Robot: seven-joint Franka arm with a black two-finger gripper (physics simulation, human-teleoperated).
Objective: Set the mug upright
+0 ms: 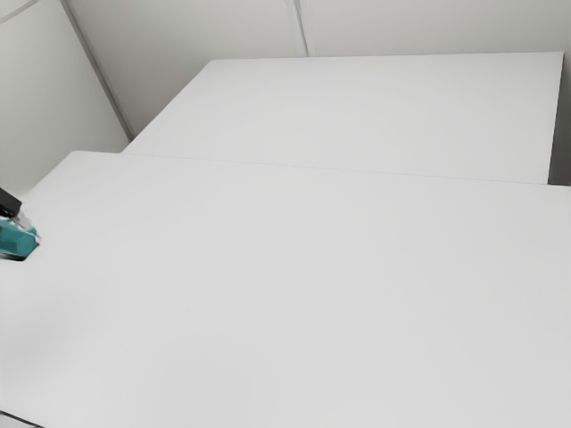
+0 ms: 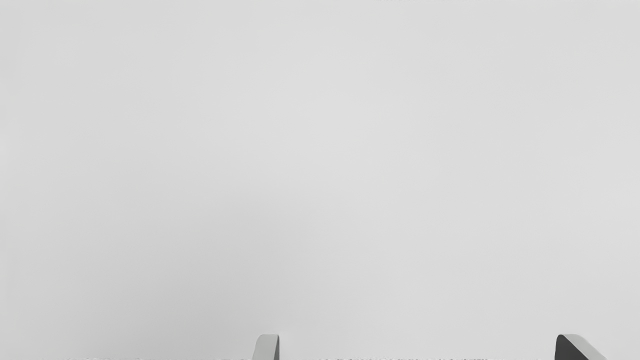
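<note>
End effector (image 1: 11, 205) at the exterior view's left edge, fingers (image 2: 266, 348) spread, teal shape (image 1: 18, 241) alongside, hard to identify

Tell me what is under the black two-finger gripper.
Under the gripper, the wrist view shows smooth white tabletop with soft shading; whatever the fingers cover cannot be seen.

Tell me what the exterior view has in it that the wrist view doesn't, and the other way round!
The exterior view adds pale walls, a second white surface behind the table, and a teal thing at its left edge; I can't tell what that is.

The wrist view adds a close look at two fingertips, wide apart.

Both share the white table and part of the gripper.
</note>
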